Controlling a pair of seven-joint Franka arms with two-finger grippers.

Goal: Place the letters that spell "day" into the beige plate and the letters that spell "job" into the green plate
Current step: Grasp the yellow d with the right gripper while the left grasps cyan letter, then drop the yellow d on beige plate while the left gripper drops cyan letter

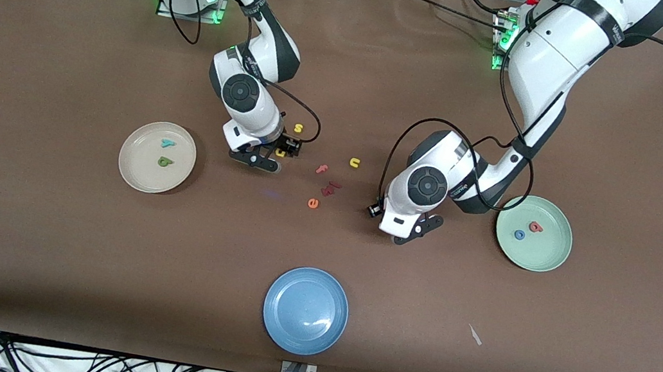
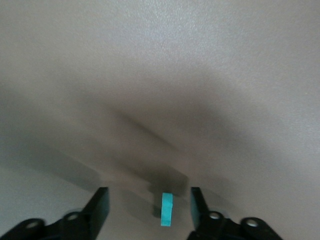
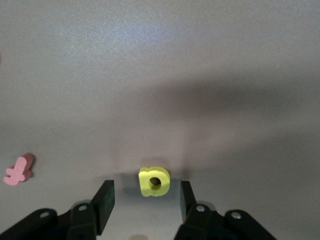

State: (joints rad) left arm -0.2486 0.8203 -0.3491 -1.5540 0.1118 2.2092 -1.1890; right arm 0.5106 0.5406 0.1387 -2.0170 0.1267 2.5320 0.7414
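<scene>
The beige plate (image 1: 136, 168) holds a teal y (image 1: 167, 143) and a green d (image 1: 163, 162). On the green plate (image 1: 546, 252) lie a blue o (image 1: 519, 234) and a pink-red b (image 1: 534, 227). My right gripper (image 1: 267, 161) is low over the table and open, with the yellow a (image 3: 154, 181) (image 1: 280, 153) between its fingertips (image 3: 106, 192) and a gap on each side. My left gripper (image 1: 416, 230) (image 2: 149, 200) is open too, down at the table. A teal j (image 2: 167, 209) stands between its fingers, touching neither. The front view hides the j.
Loose letters lie between the two grippers: a yellow s (image 1: 298, 127), a yellow u (image 1: 355, 163), a pink f (image 1: 322, 169) (image 3: 19, 170), two dark red letters (image 1: 331, 187) and an orange e (image 1: 313, 203). A blue plate (image 1: 305, 310) sits nearest the front camera.
</scene>
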